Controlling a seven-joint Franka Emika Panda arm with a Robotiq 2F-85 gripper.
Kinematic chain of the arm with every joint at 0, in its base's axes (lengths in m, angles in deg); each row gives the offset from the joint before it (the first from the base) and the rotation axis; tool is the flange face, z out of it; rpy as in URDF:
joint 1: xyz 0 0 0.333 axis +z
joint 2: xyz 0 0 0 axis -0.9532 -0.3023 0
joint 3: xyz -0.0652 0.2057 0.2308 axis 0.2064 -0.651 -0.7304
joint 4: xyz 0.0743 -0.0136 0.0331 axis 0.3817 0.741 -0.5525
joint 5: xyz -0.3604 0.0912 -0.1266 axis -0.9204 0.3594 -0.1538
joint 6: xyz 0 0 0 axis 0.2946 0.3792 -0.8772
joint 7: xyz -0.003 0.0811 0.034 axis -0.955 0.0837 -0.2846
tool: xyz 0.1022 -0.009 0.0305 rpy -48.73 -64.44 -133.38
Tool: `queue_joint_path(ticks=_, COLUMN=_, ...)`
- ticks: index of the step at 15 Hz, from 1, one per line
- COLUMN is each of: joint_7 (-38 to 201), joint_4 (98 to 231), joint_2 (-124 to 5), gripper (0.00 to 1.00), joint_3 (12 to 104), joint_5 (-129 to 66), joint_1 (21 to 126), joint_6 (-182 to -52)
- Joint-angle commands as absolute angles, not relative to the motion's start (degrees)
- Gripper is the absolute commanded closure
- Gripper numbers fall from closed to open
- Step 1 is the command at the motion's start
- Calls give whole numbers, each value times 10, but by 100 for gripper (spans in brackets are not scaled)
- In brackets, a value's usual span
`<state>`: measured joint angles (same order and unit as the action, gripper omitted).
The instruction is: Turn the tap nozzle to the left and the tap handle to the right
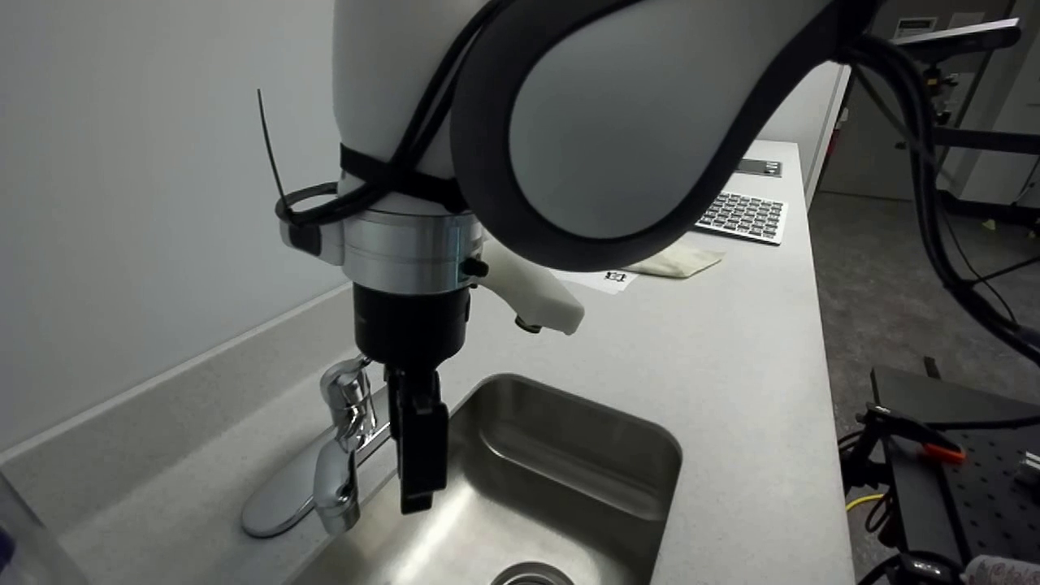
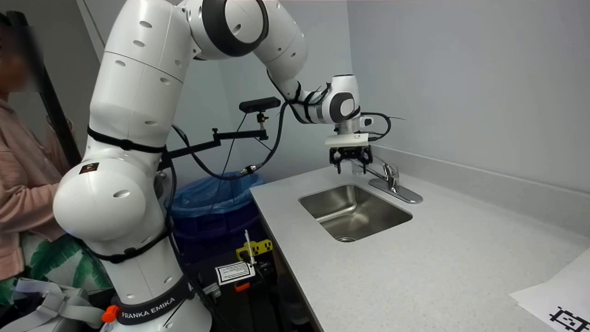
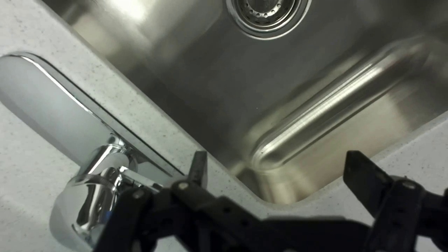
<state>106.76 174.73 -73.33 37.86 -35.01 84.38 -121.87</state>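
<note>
One gripper (image 3: 274, 159) hangs above the sink corner (image 3: 280, 190), spread wide, holding nothing. One tap nozzle (image 1: 333, 483), on the gripper's wall (image 1: 146, 244) side, runs roughly along the base plate (image 3: 49, 101); the tap handle (image 1: 345, 380), same side, seems next to push.

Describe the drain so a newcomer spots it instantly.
Find the pale counter, then the steel sink set into it. Down in the sink's bottom sits the drain, a round metal fitting. Its rings and small holes, clear in the wrist view, set it apart from the sink's plain surface.
</note>
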Motion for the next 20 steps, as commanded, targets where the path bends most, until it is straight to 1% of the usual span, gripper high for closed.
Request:
queue_joint_path(ticks=1, joint_7=1074, joint_4=1780, joint_2=-695, gripper=0, joint_3=384, joint_5=-346, joint_1=836, joint_6=-1207)
queue_joint_path(ticks=6, joint_7=1070, joint_4=1811, joint_2=-655, gripper=0, joint_3=402, joint_5=-354, joint_1=825, joint_6=-1221)
queue_joint_path(ticks=11, joint_7=1053, joint_4=1806, joint_2=-639, gripper=0, joint_3=423, joint_5=-374, joint_1=829, joint_6=-1259)
queue_joint_path(ticks=20, joint_7=966, joint_4=1782, joint_2=-673, gripper=0, joint_3=470, joint_5=-459, joint_1=857, joint_6=-1420)
